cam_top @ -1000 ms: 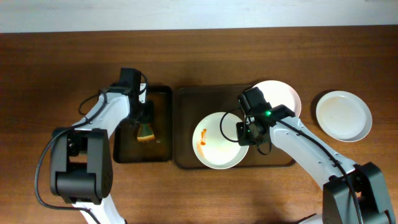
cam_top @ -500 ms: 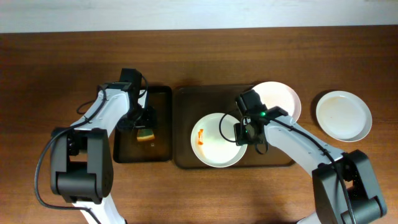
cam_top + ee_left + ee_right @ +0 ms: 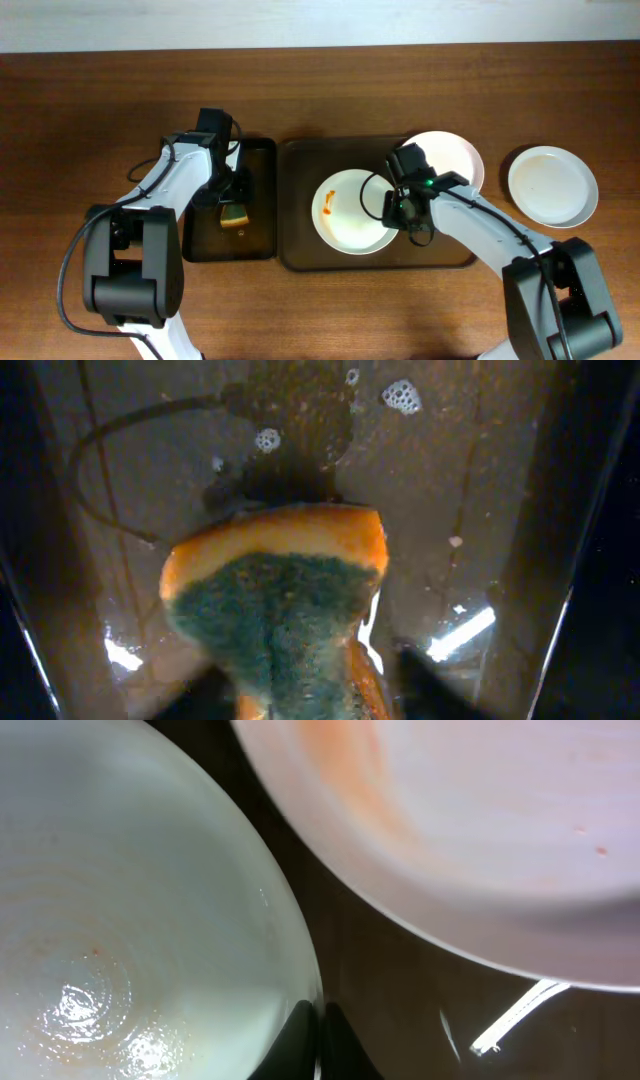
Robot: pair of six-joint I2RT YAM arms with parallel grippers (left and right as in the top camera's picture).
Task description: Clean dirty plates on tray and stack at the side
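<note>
Right gripper (image 3: 404, 207) is pinched down narrow on the right-hand rim of the smeared plate (image 3: 350, 212). In the wrist view you can see the fingertips (image 3: 298, 1038) closed right at that edge. That plate sits roughly mid brown tray (image 3: 300, 250), with an orange-red streak on its left side.

Just beside it is the second plate (image 3: 450, 160), at the tray's far right corner and hanging over the rim. Up close there's a thin dark gap between the two, plus a faint orange wash on the second one. The third plate (image 3: 553, 186) is out on the bench (image 3: 100, 100), right of the tray and well apart from it.

Over on the other side, the left gripper (image 3: 233, 197) is above the black tray (image 3: 262, 170), squeezing an orange sponge (image 3: 275, 590) with its green scrubby face toward the wrist camera. The tray floor looks wet, with a few bubbles.
</note>
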